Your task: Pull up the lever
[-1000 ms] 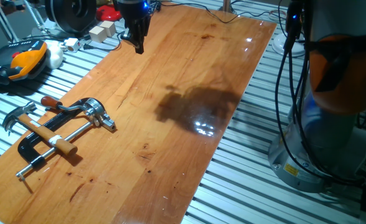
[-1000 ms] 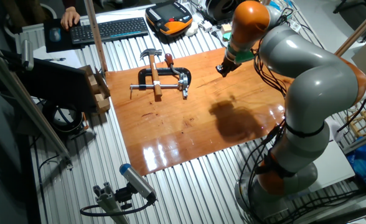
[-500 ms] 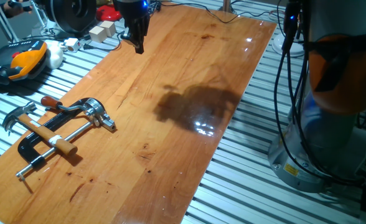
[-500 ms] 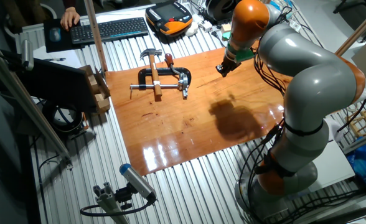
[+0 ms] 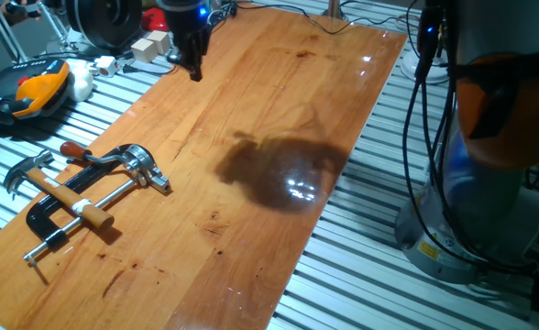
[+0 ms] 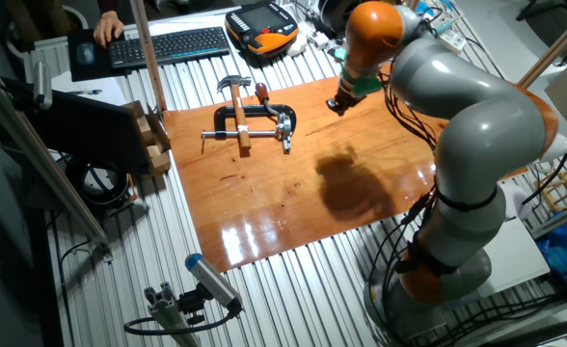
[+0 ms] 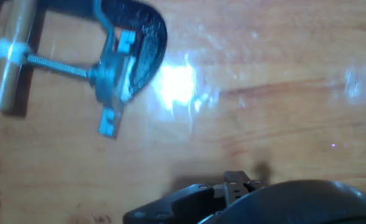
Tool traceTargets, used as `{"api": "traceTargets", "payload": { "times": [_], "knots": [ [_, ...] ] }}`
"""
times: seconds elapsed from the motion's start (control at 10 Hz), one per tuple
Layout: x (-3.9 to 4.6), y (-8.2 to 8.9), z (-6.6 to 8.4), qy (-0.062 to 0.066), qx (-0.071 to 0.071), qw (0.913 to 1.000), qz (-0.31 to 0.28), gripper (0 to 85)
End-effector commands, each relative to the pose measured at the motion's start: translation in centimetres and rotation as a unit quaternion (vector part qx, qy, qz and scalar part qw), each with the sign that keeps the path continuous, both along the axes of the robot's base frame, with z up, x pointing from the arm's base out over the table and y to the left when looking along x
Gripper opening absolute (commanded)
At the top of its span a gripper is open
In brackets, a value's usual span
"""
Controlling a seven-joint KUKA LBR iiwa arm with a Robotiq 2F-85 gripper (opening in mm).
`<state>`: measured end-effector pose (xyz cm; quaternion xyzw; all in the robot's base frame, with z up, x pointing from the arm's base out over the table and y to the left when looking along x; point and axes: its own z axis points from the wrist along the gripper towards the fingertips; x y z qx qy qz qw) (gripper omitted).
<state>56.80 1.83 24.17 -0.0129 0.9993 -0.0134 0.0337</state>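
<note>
My gripper (image 5: 194, 71) hangs empty near the counter (image 5: 279, 110) far edge; it is shut. The lever (image 5: 104, 163) lies well apart at the clamp (image 5: 77, 197), bare wood between.

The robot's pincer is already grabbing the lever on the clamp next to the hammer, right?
Not quite. The pincer is not grabbing the lever; it hangs over the far part of the wooden table, well apart from it. One fixed view shows this. The clamp does lie next to the hammer.
</note>
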Motion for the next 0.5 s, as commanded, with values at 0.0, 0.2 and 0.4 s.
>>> {"api": "traceTargets", "payload": {
  "times": [0.0, 0.2, 0.4],
  "knots": [
    [1.53, 0.4, 0.0, 0.0, -0.001, 1.0, 0.0, 0.0],
    [3.6, 1.9, 0.1, -0.01, -0.001, 0.9999, -0.008, 0.0],
    [5.6, 3.2, 0.4, -0.014, -0.004, 0.9998, -0.012, 0.0]
  ]
}}
